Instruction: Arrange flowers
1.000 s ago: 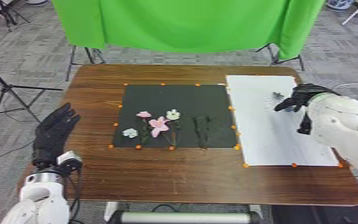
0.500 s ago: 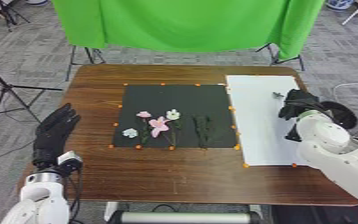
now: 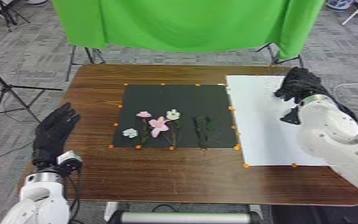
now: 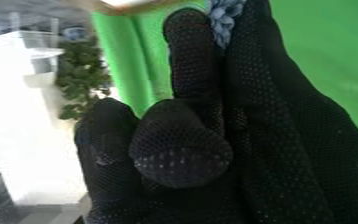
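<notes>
at the counter's (image 3: pixel 158 175) near left, the left hand (image 3: pixel 51 137) has straight fingers and holds nothing; farther, pink flowers (image 3: pixel 159 126) lie on the dark mat (image 3: pixel 162 100); over the far part of the white sheet (image 3: pixel 262 130), the right hand (image 3: pixel 300 85), fingers mostly curled, is much nearer the blue-grey flower (image 4: pixel 224 21), which shows right by its fingertips, stem hidden; i can't tell if it's gripped.

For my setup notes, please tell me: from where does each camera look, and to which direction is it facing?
Head view: on the robot's head, looking forward and down at the table and flowers; both white arms with left hand and right hand show.
Right wrist view: on the right arm's wrist, looking past the right hand towards the green cloth.
Both views share the right hand and green cloth.
</notes>
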